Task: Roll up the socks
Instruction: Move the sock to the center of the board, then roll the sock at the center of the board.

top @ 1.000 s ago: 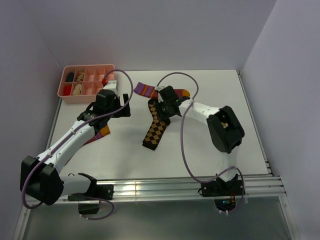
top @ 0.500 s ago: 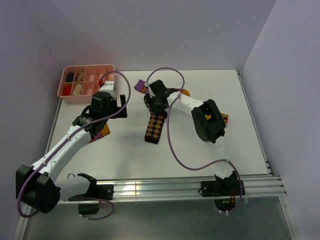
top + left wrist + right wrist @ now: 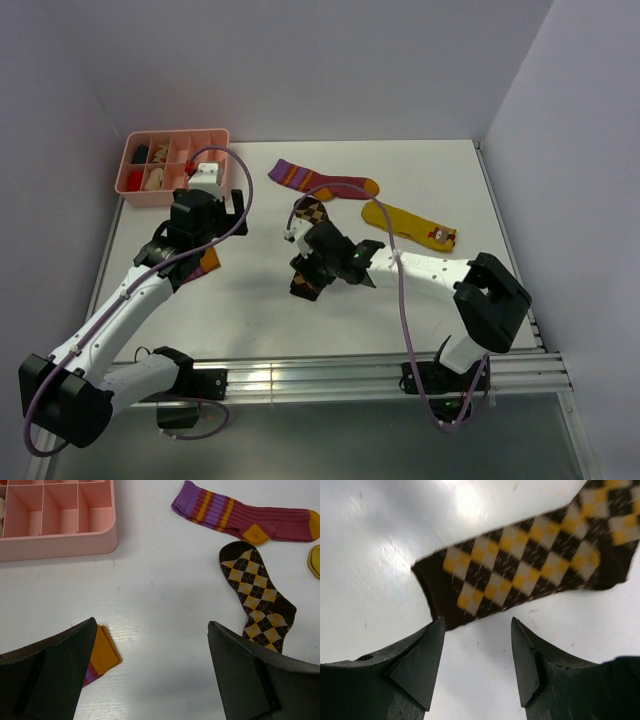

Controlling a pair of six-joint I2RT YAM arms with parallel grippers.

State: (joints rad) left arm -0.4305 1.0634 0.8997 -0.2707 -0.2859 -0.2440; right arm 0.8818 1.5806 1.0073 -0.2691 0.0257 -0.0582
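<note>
Hiding most of one maroon sock (image 3: 104, 650) beneath it, the left pincer (image 3: 151, 626) gapes; the right pincer (image 3: 477, 622), spread, faces the blunt end of the knitted diamond-check sock (image 3: 520, 565).

Noted right arm (image 3: 430, 270) swung off the far middle of the worktop (image 3: 250, 310), now stretched low toward the left. Found right jaws moved nearer, to the near end of the check sock (image 3: 312, 215), and spread wider than a second ago, nothing between them. Saw maroon sock (image 3: 320, 182) uncovered end to end at the far side. Saw yellow sock (image 3: 408, 223) uncovered too, right of the check sock. Logged left arm (image 3: 130, 290) pulled back left, left jaws shifted slightly left. Noted less of second maroon sock (image 3: 207, 260) showing beneath it.
</note>
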